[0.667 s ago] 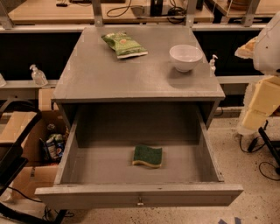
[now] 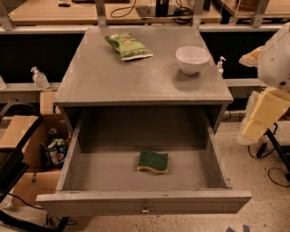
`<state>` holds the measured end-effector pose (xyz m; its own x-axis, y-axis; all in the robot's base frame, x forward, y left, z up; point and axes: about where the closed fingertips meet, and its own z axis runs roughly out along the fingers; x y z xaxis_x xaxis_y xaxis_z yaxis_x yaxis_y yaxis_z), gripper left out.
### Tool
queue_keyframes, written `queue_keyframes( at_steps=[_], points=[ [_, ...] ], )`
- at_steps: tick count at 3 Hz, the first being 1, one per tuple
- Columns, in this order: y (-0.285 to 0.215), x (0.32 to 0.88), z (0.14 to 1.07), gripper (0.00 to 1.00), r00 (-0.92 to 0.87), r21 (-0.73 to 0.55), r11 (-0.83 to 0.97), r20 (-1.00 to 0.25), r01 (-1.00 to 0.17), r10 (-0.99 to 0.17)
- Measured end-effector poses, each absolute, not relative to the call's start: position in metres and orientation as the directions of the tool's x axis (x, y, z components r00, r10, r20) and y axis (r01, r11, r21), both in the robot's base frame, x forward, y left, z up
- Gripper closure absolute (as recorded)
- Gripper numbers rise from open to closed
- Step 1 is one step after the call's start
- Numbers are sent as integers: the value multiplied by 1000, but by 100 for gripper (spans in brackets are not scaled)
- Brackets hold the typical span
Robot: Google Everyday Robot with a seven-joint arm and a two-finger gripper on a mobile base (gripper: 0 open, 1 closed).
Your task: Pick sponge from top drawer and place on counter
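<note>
The sponge (image 2: 152, 161) lies flat in the middle of the open top drawer (image 2: 90, 174), dark green face up with a yellow layer along its front edge. The drawer is pulled fully out, and its front panel has a small metal knob (image 2: 145, 210). The counter (image 2: 136, 74) is the grey cabinet top above it. Part of my arm (image 2: 267, 95), white and cream, hangs at the right edge, beside the cabinet and well clear of the sponge. My gripper is in view.
A crinkled green snack bag (image 2: 128, 45) lies at the back left of the counter and a white bowl (image 2: 192, 58) at the back right. Cardboard boxes (image 2: 27, 136) and a black frame stand on the left. A tan desk with cables (image 2: 136, 9) runs behind.
</note>
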<state>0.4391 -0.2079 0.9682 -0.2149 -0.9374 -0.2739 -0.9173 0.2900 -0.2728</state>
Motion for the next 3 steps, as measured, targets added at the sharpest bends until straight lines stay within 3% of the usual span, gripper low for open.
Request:
queue_keyframes(
  at_steps=[2, 3],
  points=[
    [-157, 418, 873, 0, -99, -309, 304, -536, -901, -839],
    [-157, 425, 878, 0, -75, -341, 294, -531, -893, -844]
  ],
)
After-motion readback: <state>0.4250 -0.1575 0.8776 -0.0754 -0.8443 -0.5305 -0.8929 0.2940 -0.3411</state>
